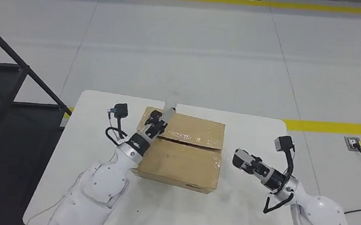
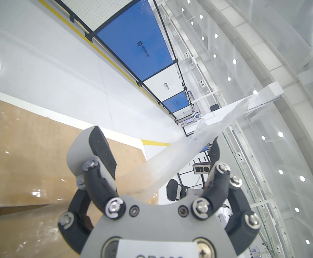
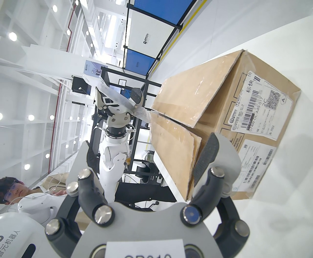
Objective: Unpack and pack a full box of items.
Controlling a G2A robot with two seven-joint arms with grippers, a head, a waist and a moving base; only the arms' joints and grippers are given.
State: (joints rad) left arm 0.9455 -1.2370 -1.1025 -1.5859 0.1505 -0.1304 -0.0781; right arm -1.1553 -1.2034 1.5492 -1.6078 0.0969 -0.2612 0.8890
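Step in hand: opening. The box (image 1: 183, 155) sits shut in the middle of the table (image 1: 243, 210), nothing unpacked yet.

Left tool (image 2: 156, 139): raised over the far left corner of the box. Jaws stand wide apart, not clenched. A clear tape strip (image 2: 185, 151) runs from the centre seam up between the pads and on past the tool. It seems to cling to one pad rather than being pinched, though I cannot be sure of the contact from the wrist view.

Right tool (image 3: 151, 146): released, holding nothing, low over the table just beside the right end of the box and apart from it. Its jaws point at the end that carries the shipping label (image 3: 261, 100).

Flaps (image 3: 195, 97): in the right wrist view the two top flaps are slightly parted along the seam at my end. Judgement: the tape is mostly free there.

Next move, as I judge it:
- Carry the strip clear of the box and get rid of it. It may stick to the pad, so a wipe or a shake may be needed.
- Then slip a pad of the right tool under the raised flap edge and fold it outward, with the left tool taking the opposite flap.
- Risk: the box is light-looking and unrestrained, so pulling tape or flaps could drag it across the table.
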